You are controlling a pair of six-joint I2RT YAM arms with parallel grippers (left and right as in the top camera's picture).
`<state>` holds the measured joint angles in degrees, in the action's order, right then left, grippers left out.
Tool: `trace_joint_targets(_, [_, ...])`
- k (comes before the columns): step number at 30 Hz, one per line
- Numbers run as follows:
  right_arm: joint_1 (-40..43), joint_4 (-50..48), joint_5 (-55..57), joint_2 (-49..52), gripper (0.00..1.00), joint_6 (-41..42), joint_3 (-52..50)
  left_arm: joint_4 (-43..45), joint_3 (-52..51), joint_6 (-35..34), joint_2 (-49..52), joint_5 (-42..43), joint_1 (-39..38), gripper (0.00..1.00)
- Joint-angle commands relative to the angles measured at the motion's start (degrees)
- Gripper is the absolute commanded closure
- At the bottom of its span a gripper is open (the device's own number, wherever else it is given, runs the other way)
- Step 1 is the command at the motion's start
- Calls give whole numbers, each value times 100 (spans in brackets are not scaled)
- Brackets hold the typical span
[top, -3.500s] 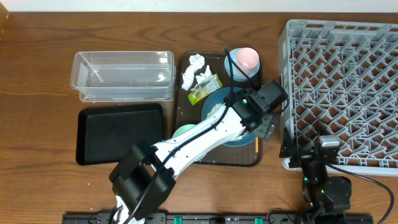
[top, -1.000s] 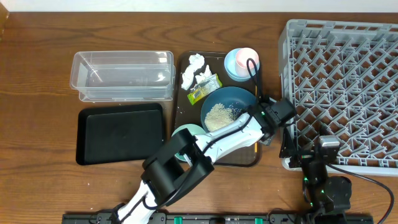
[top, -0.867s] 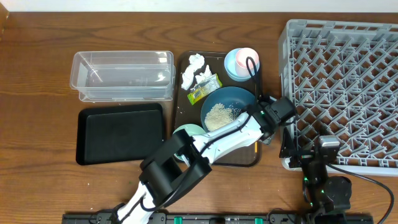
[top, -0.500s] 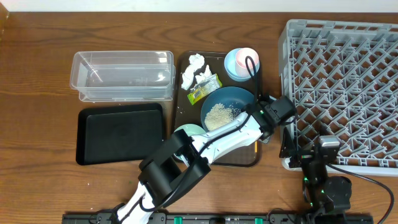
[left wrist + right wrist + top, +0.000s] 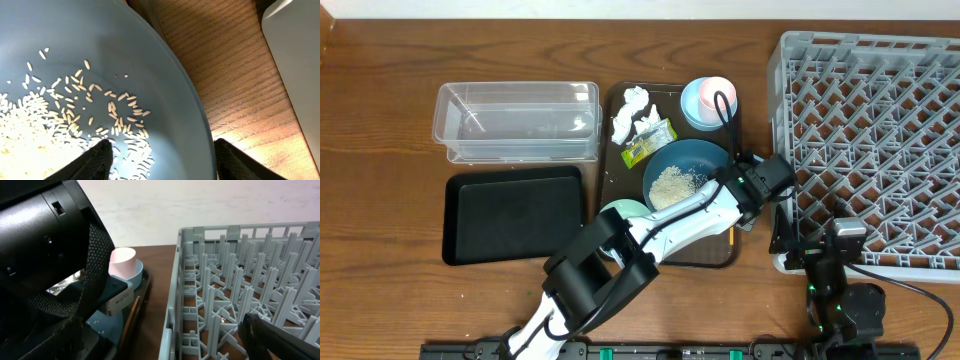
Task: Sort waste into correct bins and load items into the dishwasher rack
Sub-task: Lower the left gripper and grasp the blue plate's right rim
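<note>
Currently the dish (image 5: 685, 170) sits mid-desk on the brown tray (image 5: 606, 170). Rice (image 5: 670, 185) is heaped in it, with loose grains scattered toward its right rim. The left tool (image 5: 165, 157) straddles that rim with its fingers apart, one inside over the grains and one outside. Neither is seen pressing on the rim.

On the same tray, toward the far edge, are the tissue (image 5: 632, 112), the wrapper (image 5: 650, 142) and the cup (image 5: 718, 92), which stands in the blue bowl (image 5: 695, 112). The mint bowl (image 5: 620, 210) is just beside the dish on its near-left, partly under the left arm.

The tub (image 5: 518, 122) and the black tray (image 5: 512, 218) lie toward the left edge, the tub farther back. The rack (image 5: 870, 130) fills the right edge. The right tool (image 5: 790, 240) is by the rack's near-left corner; its fingers are wide apart.
</note>
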<state>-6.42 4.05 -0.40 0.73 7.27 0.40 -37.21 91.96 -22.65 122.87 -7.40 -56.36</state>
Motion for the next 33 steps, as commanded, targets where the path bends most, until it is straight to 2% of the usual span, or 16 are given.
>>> trace_joint_targets(1, [-42, 26, 15, -24, 1, 83, -9, -2, -42, -17, -107, 31, 13, 40])
trace_joint_targets(6, [-42, 26, 15, -24, 1, 83, -9, 0, -87, -17, -103, 33, 13, 46])
trace_joint_targets(18, [-42, 26, 15, -24, 1, 83, -9, 2, -179, -39, -103, 52, 13, 48])
trace_joint_targets(26, [-42, 26, 15, -24, 1, 83, -9, 0, -179, -39, -103, 55, 13, 65])
trace_joint_targets(33, [-42, 26, 15, -24, 1, 83, -9, -9, -140, -37, -105, 79, 0, 73])
